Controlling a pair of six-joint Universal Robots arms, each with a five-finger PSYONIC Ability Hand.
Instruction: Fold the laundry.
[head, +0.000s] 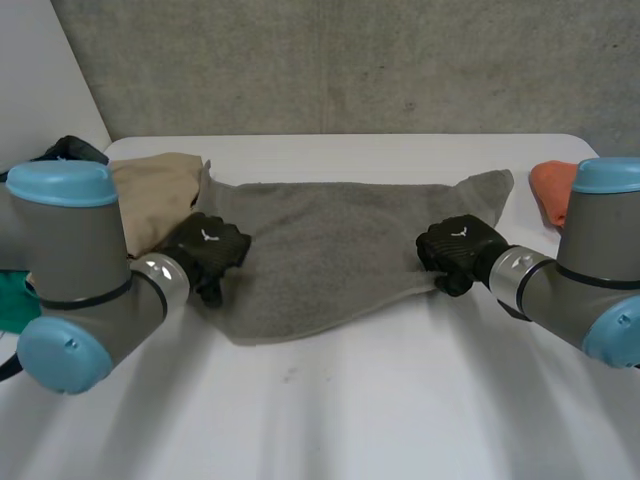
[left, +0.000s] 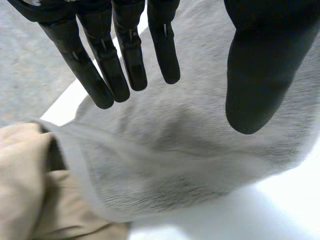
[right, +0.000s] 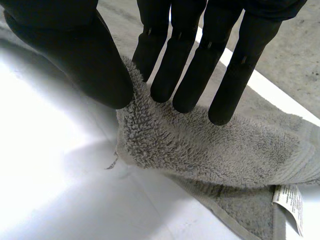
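Observation:
A grey towel (head: 330, 250) lies spread across the middle of the white table (head: 350, 410). My left hand (head: 205, 247) hovers at the towel's left edge. In the left wrist view its fingers (left: 125, 55) are straight, the thumb stands apart, and the towel (left: 175, 150) lies below them untouched. My right hand (head: 455, 246) is at the towel's near right edge. There its thumb and fingers (right: 185, 60) pinch a raised fold of the towel (right: 200, 145), which lies doubled over a lower layer carrying a white label (right: 290, 200).
A tan cloth (head: 155, 195) lies bunched just left of the towel, right beside my left hand (left: 25, 180). An orange cloth (head: 552, 190) sits at the table's right edge. Dark and green garments (head: 15, 295) lie at the far left. A concrete wall stands behind the table.

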